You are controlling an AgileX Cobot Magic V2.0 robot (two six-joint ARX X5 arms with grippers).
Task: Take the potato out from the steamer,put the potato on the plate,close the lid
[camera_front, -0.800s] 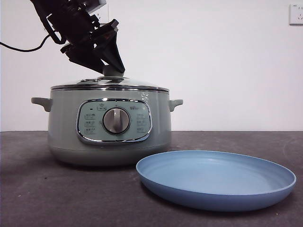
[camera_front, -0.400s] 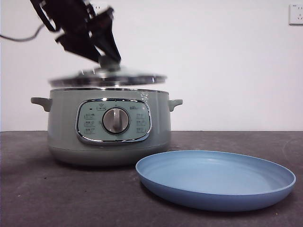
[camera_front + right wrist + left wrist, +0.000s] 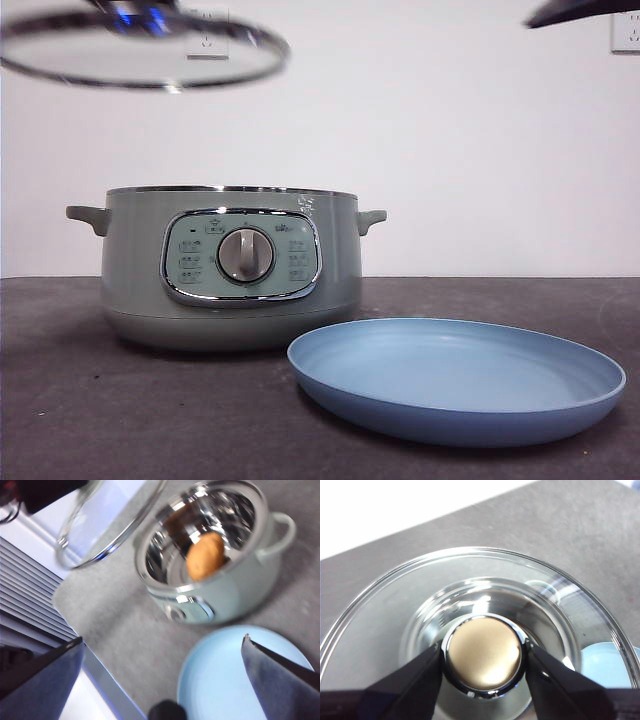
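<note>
Left end effector (image 3: 482,662) clamped on knob of lid (image 3: 140,45), now raised well clear of steamer (image 3: 230,270), no longer just above rim as half a second ago. Right end effector (image 3: 162,650) spread apart above plate (image 3: 460,385). Potato (image 3: 205,556) inside open steamer. Plate empty on bench (image 3: 100,410).

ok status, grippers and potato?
Left gripper shut on lid knob, lid held high, clear of steamer. Right gripper open above plate. Potato in open steamer, nothing over it.
</note>
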